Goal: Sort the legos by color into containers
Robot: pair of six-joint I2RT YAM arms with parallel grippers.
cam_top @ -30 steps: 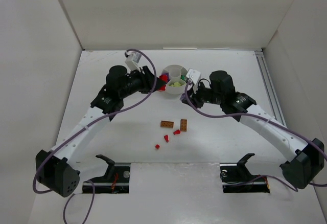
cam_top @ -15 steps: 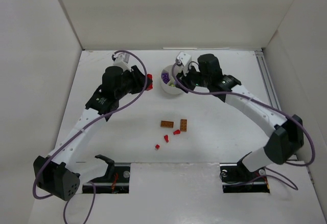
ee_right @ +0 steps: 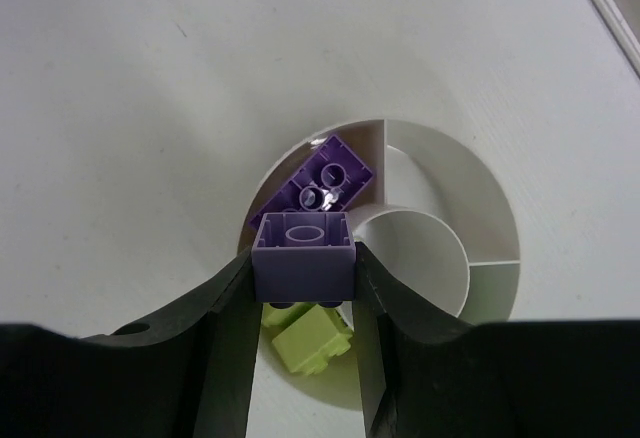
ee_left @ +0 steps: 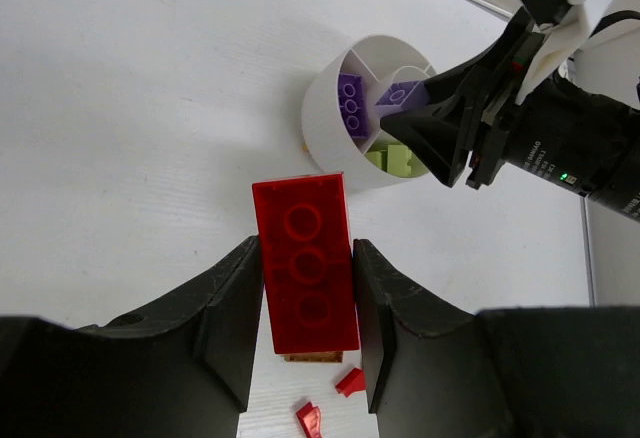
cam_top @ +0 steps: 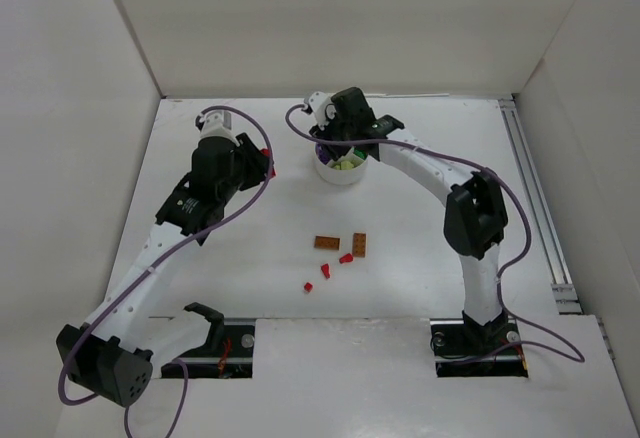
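The right pincer point(ee_right: 303, 270) grips a purple brick point(ee_right: 302, 243) by its sides, hanging over the dish point(ee_right: 498, 220) at the seam between the wedge where another purple brick point(ee_right: 326, 182) lies and the one with a lime brick point(ee_right: 311, 342). To drop it well, I would nudge it toward the purple wedge, lower it close to the rim, then open just enough that it falls flat and does not bounce next door. The left pincer point(ee_left: 307, 293) is clamped on a long red brick point(ee_left: 301, 226), off to the dish's left; it should wait until the right arm clears. The dish is small, round and white, with a centre well point(ee_right: 414, 250) and wedges, most of them holding bricks. On the counter point(cam_top: 250, 258), near the arms, lie two orange-brown bricks point(cam_top: 327, 242) and three red bits point(cam_top: 326, 271)
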